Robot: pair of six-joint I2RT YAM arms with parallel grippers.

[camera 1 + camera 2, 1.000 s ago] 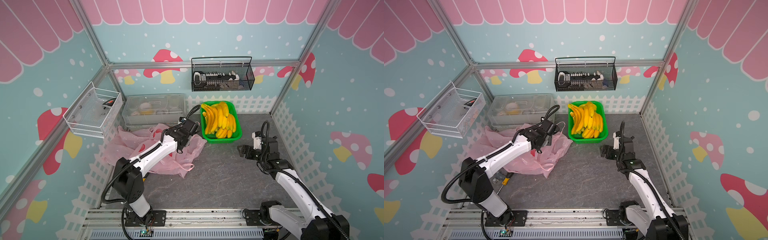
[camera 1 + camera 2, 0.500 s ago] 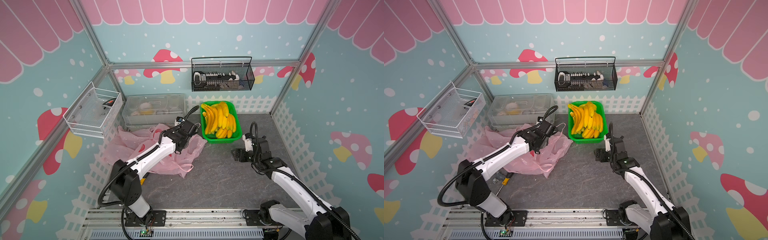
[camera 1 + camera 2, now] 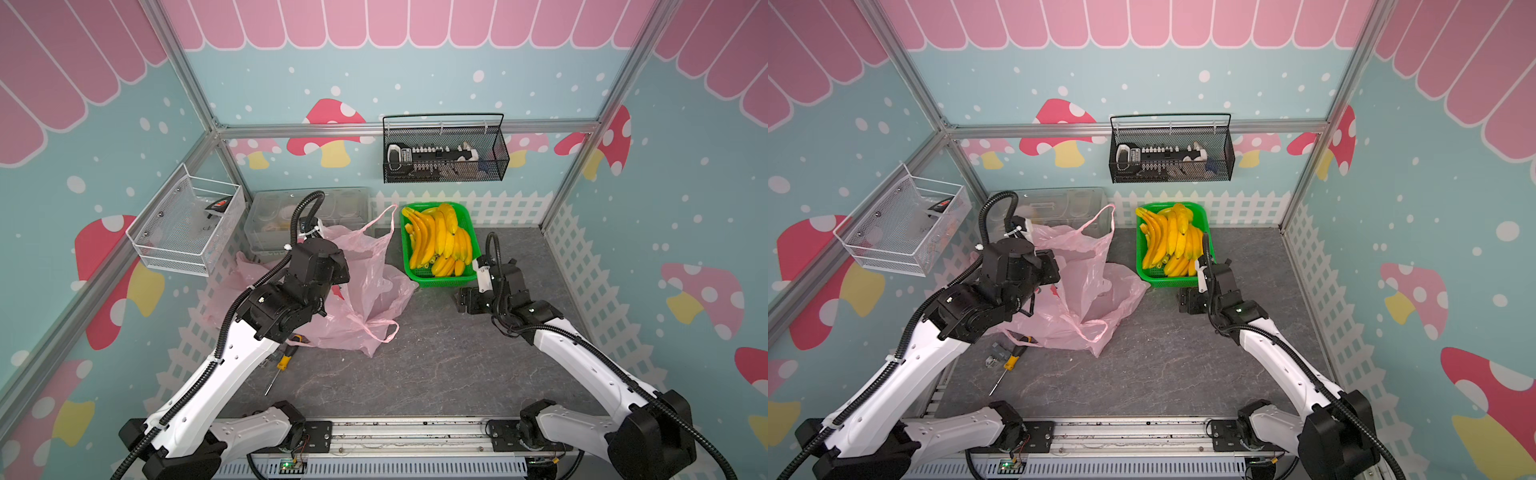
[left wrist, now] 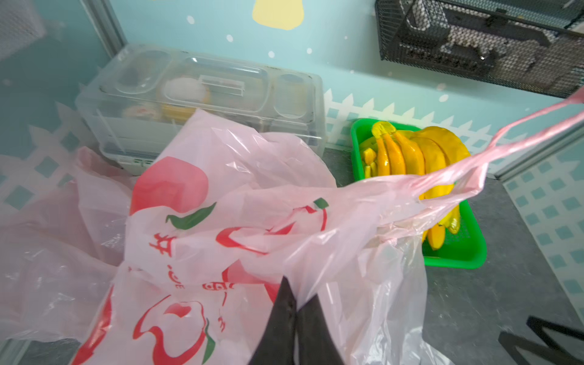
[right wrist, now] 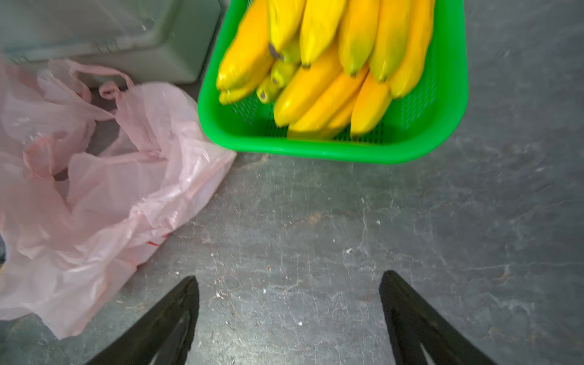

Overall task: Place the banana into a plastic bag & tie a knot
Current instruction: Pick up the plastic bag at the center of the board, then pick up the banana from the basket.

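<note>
The bananas (image 3: 440, 245) lie piled in the green basket (image 3: 442, 284), just ahead of my right jaws. Those jaws stand spread wide and hold nothing, over bare grey surface (image 5: 316, 237). The pink plastic bag (image 3: 370, 291) sits beside the basket, between my two pairs of jaws. My left jaws are clenched tight on a fold of its film beside the red print, as the left wrist view shows. From that pinch the bag hangs lifted, with one handle loop (image 3: 384, 218) standing high beyond my left jaws and the rest crumpled on the surface. Past the bag from my left jaws is a clear lidded container (image 3: 349, 203). A yellow-handled screwdriver (image 3: 284, 360) lies back near my left arm.
</note>
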